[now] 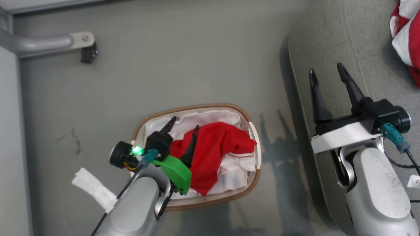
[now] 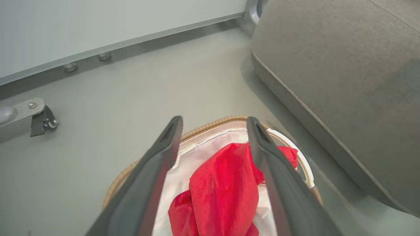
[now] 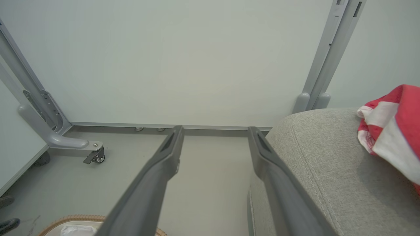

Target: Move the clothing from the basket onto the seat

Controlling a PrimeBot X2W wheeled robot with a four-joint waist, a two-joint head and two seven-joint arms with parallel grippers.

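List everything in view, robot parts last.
basket garment: one, red with white striped panels, heaped in the basket
seat garment: one, red and white, on the seat at far right
basket: one, white with brown woven rim, on the floor
liner: one, white, inside the basket
seat: one, grey fabric, right of the basket
caster leg: one, grey metal with black wheel, upper left floor
left gripper: one, dark fingers, open over the basket
right gripper: one, dark fingers, open at the seat's left edge
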